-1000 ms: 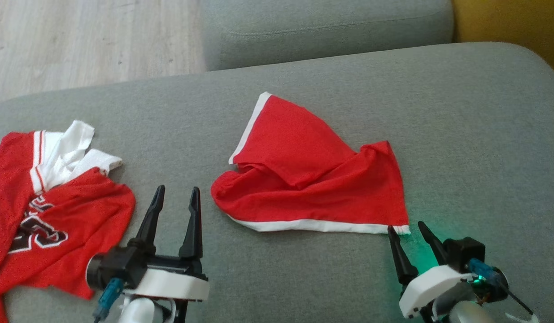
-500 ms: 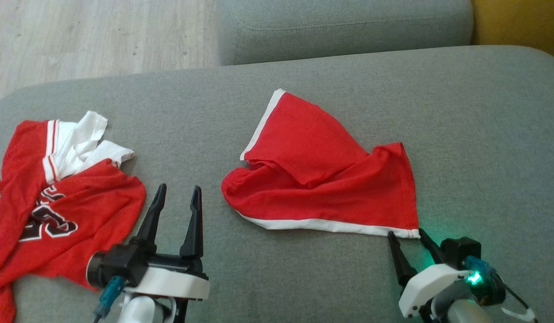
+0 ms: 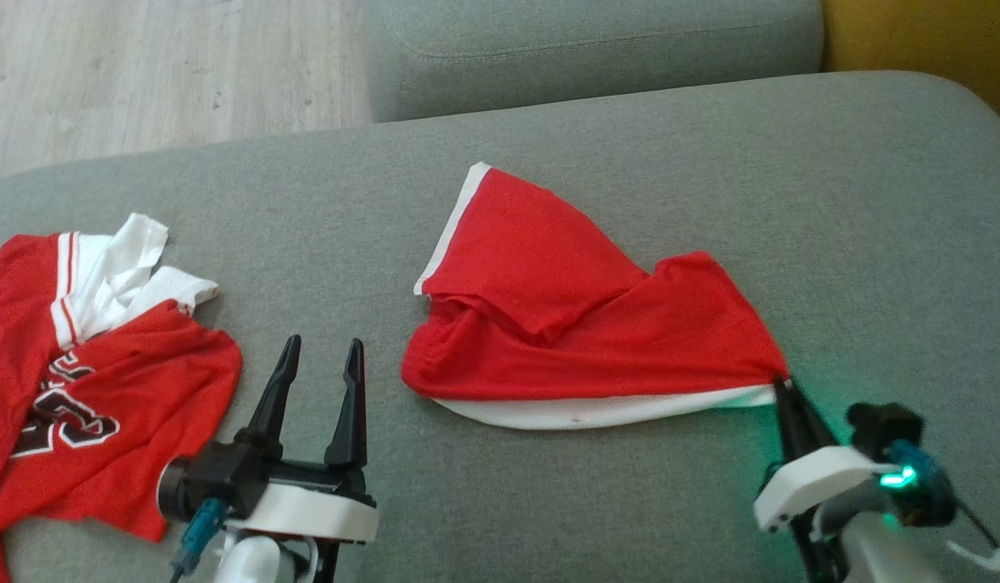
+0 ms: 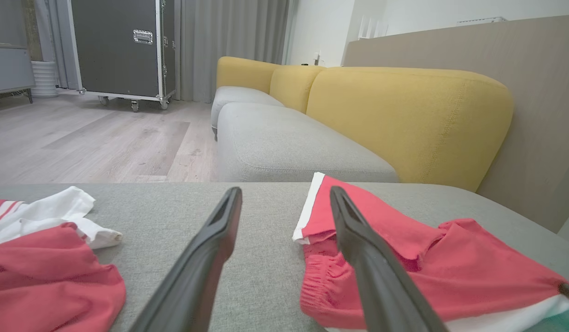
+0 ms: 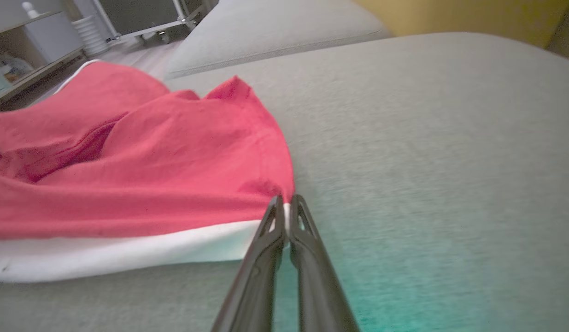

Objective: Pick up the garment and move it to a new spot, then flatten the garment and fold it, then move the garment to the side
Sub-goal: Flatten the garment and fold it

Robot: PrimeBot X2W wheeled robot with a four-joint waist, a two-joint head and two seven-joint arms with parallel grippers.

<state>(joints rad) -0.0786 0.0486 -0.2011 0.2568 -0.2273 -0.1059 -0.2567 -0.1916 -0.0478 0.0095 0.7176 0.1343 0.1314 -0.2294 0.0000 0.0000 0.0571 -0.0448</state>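
Note:
The garment [image 3: 580, 324], red shorts with white trim, lies crumpled in the middle of the grey cushion [image 3: 629, 154]. My right gripper [image 3: 785, 387] is shut on its near right corner, where the white hem meets the red cloth; in the right wrist view the garment [image 5: 141, 175] has its corner pinched between the closed fingertips of the right gripper [image 5: 287, 205], and the hem lifts slightly. My left gripper [image 3: 320, 356] stands open left of the shorts, holding nothing. In the left wrist view the left gripper [image 4: 284, 196] points past the garment [image 4: 404, 258].
A red jersey [image 3: 87, 380] with white collar and dark lettering lies at the cushion's left end, close to my left gripper. A second grey seat cushion [image 3: 589, 48] lies beyond, with wooden floor [image 3: 143, 73] at far left and a yellow backrest [image 4: 404, 120] along the right.
My right gripper has closed on the shorts' near right corner and pulled it rightward, stretching the hem. The left gripper has stayed open in place. The camera shifted slightly.

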